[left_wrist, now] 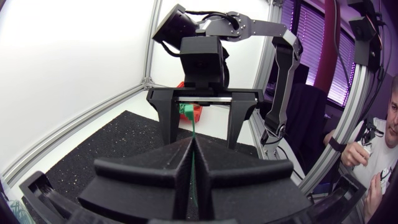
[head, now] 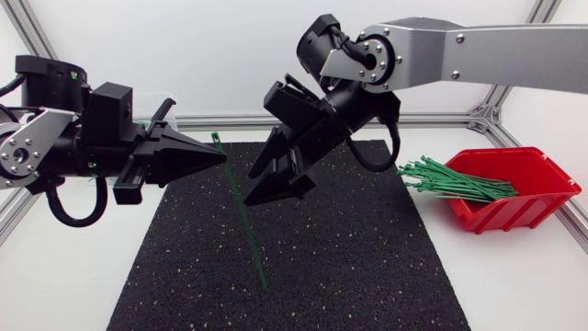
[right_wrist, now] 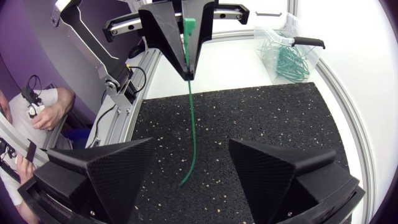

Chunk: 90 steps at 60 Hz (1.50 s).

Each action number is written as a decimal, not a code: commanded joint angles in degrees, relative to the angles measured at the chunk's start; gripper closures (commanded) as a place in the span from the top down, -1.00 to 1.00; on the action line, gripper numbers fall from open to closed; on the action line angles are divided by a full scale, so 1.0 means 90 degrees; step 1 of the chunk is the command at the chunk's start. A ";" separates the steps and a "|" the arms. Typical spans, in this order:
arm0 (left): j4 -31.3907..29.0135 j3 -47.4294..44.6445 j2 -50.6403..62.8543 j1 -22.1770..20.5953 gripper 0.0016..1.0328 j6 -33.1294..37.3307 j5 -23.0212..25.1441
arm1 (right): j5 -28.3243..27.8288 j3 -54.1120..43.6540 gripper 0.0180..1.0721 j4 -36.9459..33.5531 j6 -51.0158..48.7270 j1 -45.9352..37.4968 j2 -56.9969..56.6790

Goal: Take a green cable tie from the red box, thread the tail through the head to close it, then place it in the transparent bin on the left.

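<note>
Left gripper (head: 219,158) is clamped on the cable tie (head: 244,219) just below its head, and our right gripper (right_wrist: 191,143), wide open and empty just right of it, could miss the free-dangling tail if it sways.

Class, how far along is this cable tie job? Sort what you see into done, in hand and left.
Done: one tie is out of the red box and held in the left gripper near its head. In hand: its tail hangs down unthreaded, with the right gripper open beside it. Left: threading the tail through the head, then dropping the tie in the bin.
</note>
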 commanded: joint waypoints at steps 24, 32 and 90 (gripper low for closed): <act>-0.0029 0.0053 0.0266 -0.0140 -0.93 -0.0736 0.0576 | -0.0732 -0.0179 0.12 0.0743 0.1016 0.0015 0.0068; -0.0010 0.0092 0.0256 -0.0237 -0.93 -0.1097 0.0596 | -0.0829 -0.0316 0.12 0.0743 0.1201 -0.0083 -0.0108; 0.0137 -0.0025 -0.0642 -0.0628 -0.93 -0.3138 0.0811 | -0.1484 -0.1722 0.04 0.1446 0.3008 -0.0435 -0.1826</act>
